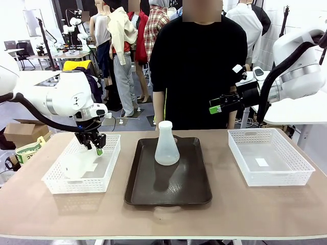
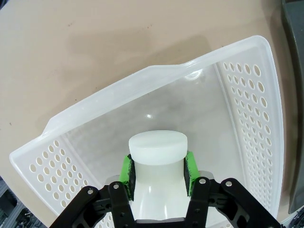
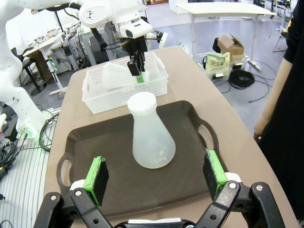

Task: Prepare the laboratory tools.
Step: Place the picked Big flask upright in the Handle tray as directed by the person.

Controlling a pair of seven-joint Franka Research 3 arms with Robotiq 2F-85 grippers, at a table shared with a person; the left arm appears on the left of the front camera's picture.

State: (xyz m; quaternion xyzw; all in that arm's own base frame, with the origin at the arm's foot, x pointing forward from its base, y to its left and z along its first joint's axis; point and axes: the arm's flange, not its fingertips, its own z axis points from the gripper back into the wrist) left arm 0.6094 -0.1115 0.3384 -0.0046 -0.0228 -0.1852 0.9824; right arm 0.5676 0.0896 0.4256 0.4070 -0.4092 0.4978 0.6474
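My left pincer [image 2: 159, 173] grips a frosted-white flask [image 2: 156, 190] by its narrow neck inside the mesh basket [image 2: 247, 90]. My right pincer [image 3: 156, 175] gapes wide. The other flask [image 1: 166, 144], cone-shaped and translucent, stands upright on the tray [image 1: 194, 189].

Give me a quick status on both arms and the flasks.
Left gripper shut on flask neck inside left mesh basket. Right gripper open, empty, above the table. Second flask upright on brown tray. Nothing obstructing.

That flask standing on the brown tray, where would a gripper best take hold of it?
Probably the narrow neck of the flask, just under its rim, coming from above or from the side. It stands upright on the tray, and its wide sloping base would slip between two fingers; the open right gripper would span the neck easily.
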